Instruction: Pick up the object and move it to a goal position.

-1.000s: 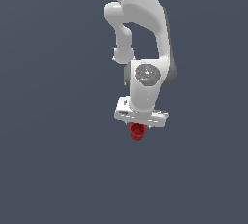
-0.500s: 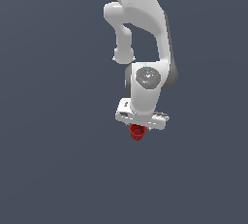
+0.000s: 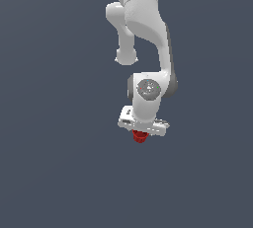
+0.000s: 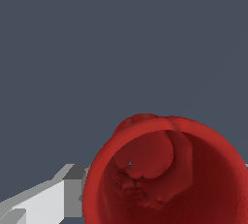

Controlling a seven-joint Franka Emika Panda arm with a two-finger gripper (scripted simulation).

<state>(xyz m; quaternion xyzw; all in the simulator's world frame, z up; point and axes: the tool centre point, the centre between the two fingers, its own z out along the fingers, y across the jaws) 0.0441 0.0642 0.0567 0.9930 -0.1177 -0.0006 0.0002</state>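
The small red cup-like cylinder (image 3: 140, 136) sits directly under the white gripper (image 3: 142, 132), standing just below the white hand body. That is the relation your next move depends on: the cup is in line with the fingers, not off to either side of them.

In the wrist view the hollow mouth of the cup (image 4: 164, 174) faces the camera and fills the near field, so its long axis runs roughly along the fingers' approach axis, open end toward the hand. One grey-white finger (image 4: 48, 200) shows right beside the cup wall. I can't tell from that view whether it actually touches (the other finger is out of frame).

Finger state: in the exterior view the cup hides the tips, so I can't tell whether they are clamped on the cup, merely closed in around it, or apart. Judging by how the cup has stayed put while the hand came down, a grasp is unlikely yet, but treat that as a guess.

No counter edge, shadow or goal marker is visible in either view, only flat grey background, so you can't read lift height or goal direction here.

For transport, watch for the ribbed cup slipping or tilting between the fingers.
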